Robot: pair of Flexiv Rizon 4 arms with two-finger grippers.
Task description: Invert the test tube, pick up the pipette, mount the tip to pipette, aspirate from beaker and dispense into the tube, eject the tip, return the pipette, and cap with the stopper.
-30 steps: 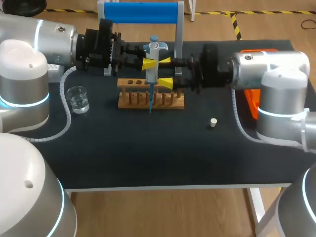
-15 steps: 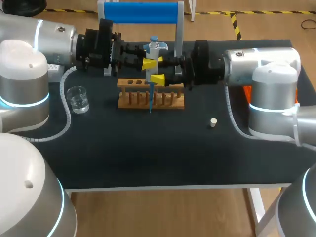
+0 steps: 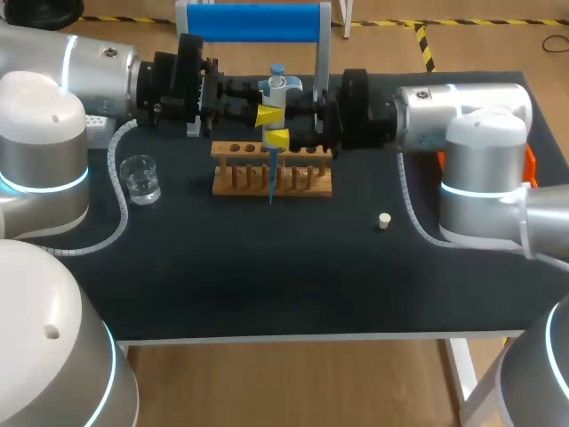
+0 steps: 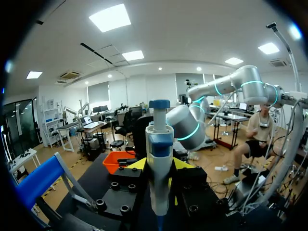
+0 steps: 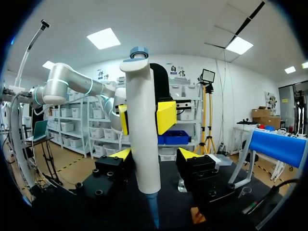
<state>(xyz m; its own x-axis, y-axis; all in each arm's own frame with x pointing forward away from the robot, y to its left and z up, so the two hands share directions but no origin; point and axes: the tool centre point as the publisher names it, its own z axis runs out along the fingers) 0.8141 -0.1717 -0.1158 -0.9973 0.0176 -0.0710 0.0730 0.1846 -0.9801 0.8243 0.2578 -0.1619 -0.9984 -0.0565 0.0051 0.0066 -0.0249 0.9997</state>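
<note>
Nearest the front edge of the dark table [image 3: 267,285], a small pale stopper [image 3: 384,221] lay by itself on the right, well apart from everything else. Over on the left, a little farther back, stood a clear glass beaker [image 3: 140,178] with some liquid in the bottom.

Behind those, about mid-table, sat the wooden rack [image 3: 311,182], its round holes showing along the top board. The pipette [image 5: 144,144] hung upright over it, and its thin blue tip [image 3: 270,182] pointed straight down. From above, the tip crossed the rack's front face, and I could not tell whether it entered a hole.

The left arm [image 3: 98,76] came in level from the left. The left gripper [image 3: 269,115] was clamped on the pipette's upper body, with a yellow pad pressed to each side just under the head. The right arm [image 3: 453,111] reached in from the opposite side, facing it. The right gripper [image 5: 153,153] sat lower on the pipette, just below the left one's hold. Its two yellow-tipped fingers stood apart, one on either side of the white barrel. There was a gap on at least one side, so it was not gripping.

Farther back, behind both grippers, a stand with a blue bar [image 3: 253,22] rose at the table's rear edge. Past the right arm, an orange tray [image 4: 114,162] showed at the far right, mostly hidden by the arm.
</note>
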